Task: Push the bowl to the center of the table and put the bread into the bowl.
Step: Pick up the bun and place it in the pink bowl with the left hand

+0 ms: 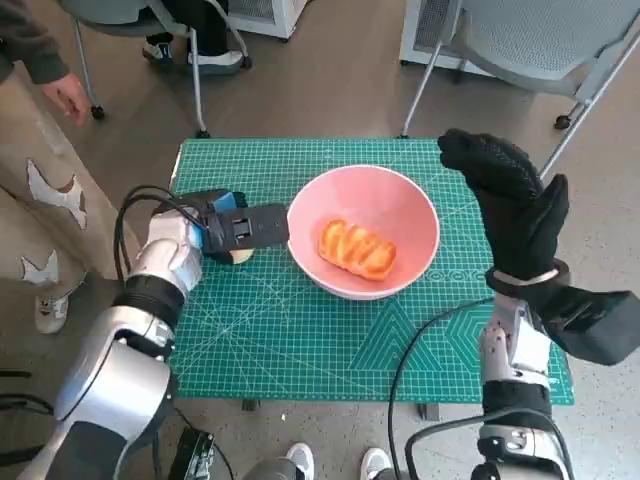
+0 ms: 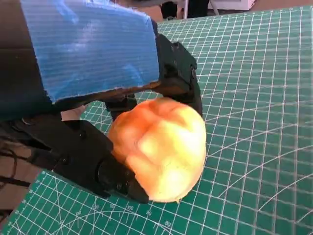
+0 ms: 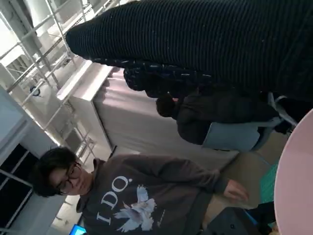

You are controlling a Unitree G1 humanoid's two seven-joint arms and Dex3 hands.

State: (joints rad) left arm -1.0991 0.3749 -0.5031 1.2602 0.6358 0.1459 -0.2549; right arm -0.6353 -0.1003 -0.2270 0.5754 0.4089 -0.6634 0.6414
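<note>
Bread (image 1: 357, 249) lies inside the pink bowl (image 1: 415, 215) on the green desk (image 1: 300, 340). Beside that bowl, the left hand (image 1: 232, 226) clasps a second bread (image 2: 159, 147); beyond its other rim, the right hand (image 1: 510, 198) hangs raised, fingers spread, holding nothing.

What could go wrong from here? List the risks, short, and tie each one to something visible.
1. The left hand grips a round bun low, close beside the pink bowl. Moving it across without enough lift could knock the wall and shove the bowl off centre.
2. A striped bread already lies in the bowl, so the bun may land on it and roll.
3. The right hand is raised off the bowl, so nothing steadies it.
</note>
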